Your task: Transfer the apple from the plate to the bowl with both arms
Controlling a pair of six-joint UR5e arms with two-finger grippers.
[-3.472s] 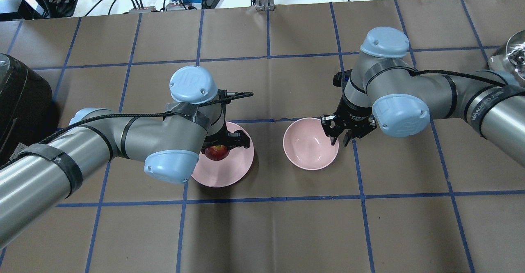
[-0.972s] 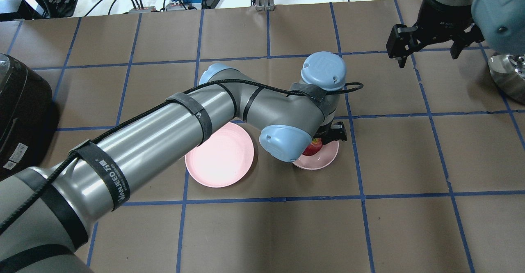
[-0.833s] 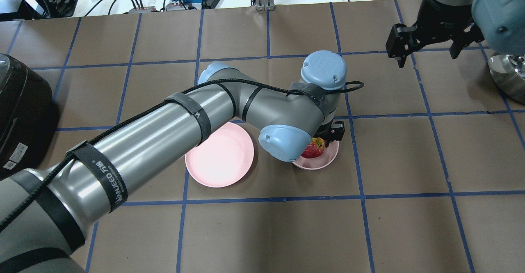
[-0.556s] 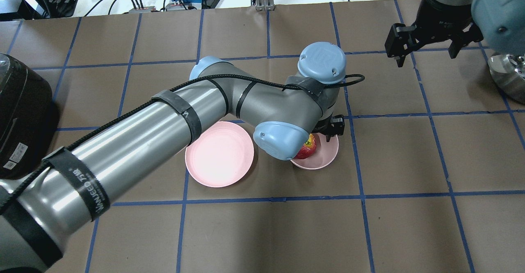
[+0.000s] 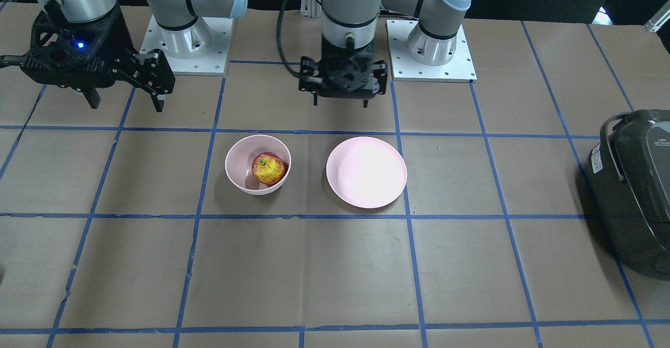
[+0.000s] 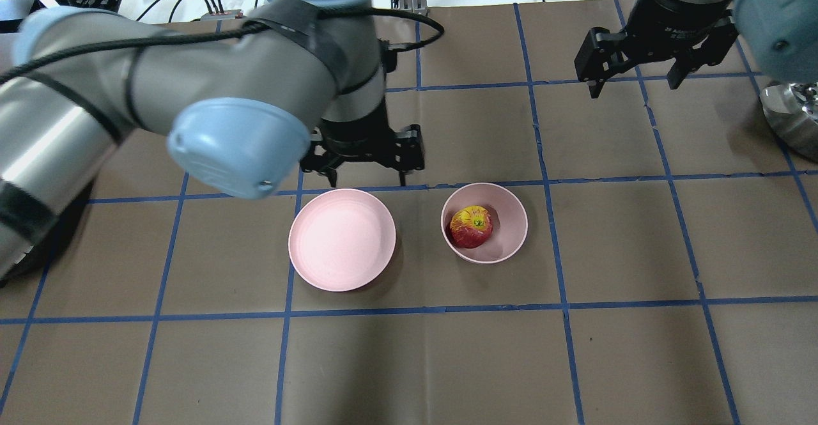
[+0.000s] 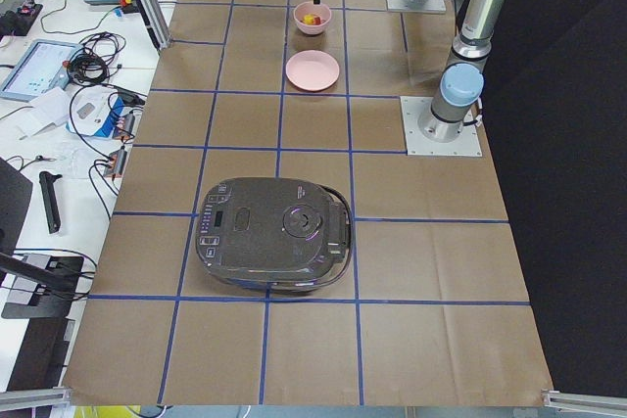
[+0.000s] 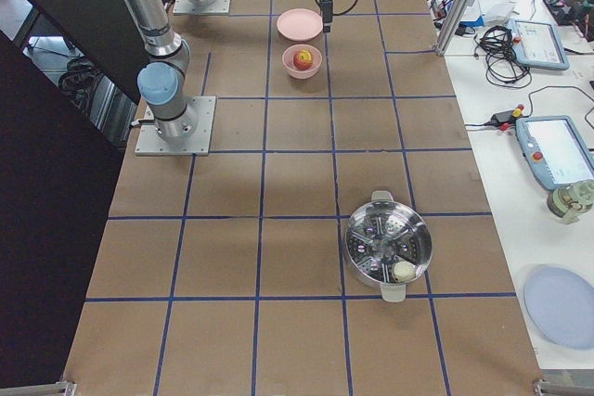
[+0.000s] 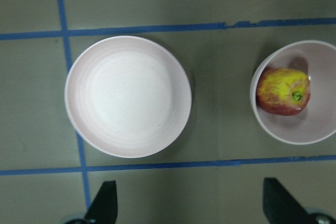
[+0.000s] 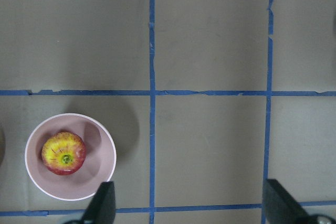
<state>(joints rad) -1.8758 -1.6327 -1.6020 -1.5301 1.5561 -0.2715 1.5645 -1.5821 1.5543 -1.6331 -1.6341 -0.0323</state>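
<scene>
The red-and-yellow apple [image 6: 471,227] lies inside the pink bowl [image 6: 513,213], stem dimple up; it also shows in the front view [image 5: 268,169] and in both wrist views [image 9: 283,91] [image 10: 63,153]. The flat pink plate [image 6: 342,239] beside the bowl holds nothing. My left gripper [image 6: 367,179] is open and empty, raised behind the plate's far edge. My right gripper [image 6: 632,83] is open and empty, high over the table at the back right, away from the bowl.
A black rice cooker [image 5: 636,183] stands at the table's end on my left. A steel steamer pot [image 8: 389,247] stands at the end on my right. Blue tape lines grid the brown table cover. Cables and devices lie beyond the far edge.
My left gripper let go of the apple in the bowl, rose and drew back to the left, behind the plate. The right gripper rose well clear of the bowl and opened wide.
</scene>
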